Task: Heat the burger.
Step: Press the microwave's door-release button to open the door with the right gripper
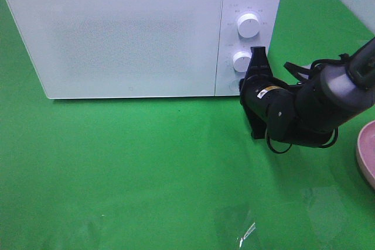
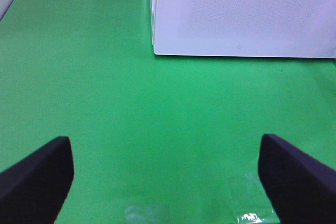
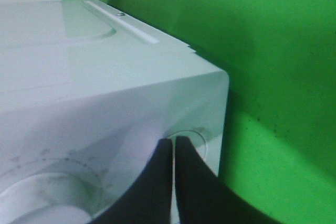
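The burger is out of sight in every view. The right tool point(image 1: 258, 55), fingers pressed together, points at the white, boxy microwave's point(image 1: 117, 33) control panel, at the flat round button below the lower knob point(image 1: 242, 61) of two round ones, perhaps touching the panel. The left tool point(image 2: 168, 177) gapes wide and empty over the green bench point(image 1: 146, 162).

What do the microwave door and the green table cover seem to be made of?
Microwave door: probably glass or plastic, white and smooth, with a fine dotted screen pattern. Green table cover: looks like a thin sheet, mostly matt; shiny wrinkles near the front edge suggest plastic film, though this is uncertain.
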Robot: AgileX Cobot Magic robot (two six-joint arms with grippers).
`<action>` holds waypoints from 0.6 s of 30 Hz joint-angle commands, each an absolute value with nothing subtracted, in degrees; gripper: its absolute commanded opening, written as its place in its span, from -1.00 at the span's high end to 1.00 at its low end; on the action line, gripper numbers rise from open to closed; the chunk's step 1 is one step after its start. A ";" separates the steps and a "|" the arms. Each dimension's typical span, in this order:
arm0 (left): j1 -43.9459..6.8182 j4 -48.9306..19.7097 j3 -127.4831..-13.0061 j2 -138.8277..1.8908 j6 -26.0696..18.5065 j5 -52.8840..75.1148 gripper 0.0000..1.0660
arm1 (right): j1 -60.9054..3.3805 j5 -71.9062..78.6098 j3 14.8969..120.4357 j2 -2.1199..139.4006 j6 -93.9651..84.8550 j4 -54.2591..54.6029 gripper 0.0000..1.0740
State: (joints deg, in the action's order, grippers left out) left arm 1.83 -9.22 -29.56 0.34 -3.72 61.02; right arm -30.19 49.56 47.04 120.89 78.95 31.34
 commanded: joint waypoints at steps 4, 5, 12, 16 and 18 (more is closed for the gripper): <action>1.83 -9.51 -29.56 0.63 -3.50 61.31 -0.64 | -29.97 51.28 47.96 121.87 80.90 31.63 1.00; 1.83 -9.51 -29.56 0.63 -3.50 61.31 -0.64 | -29.97 52.37 47.96 121.87 80.90 31.86 1.00; 1.83 -9.51 -29.56 0.63 -3.50 61.31 -0.64 | -29.97 52.54 50.02 122.38 80.90 31.17 1.00; 1.83 -9.51 -29.56 0.63 -3.50 61.31 -0.64 | -29.97 53.86 50.65 122.38 80.90 31.23 1.00; 1.83 -9.51 -29.56 0.63 -3.50 61.31 -0.64 | -29.97 54.83 50.99 122.38 80.62 31.23 1.00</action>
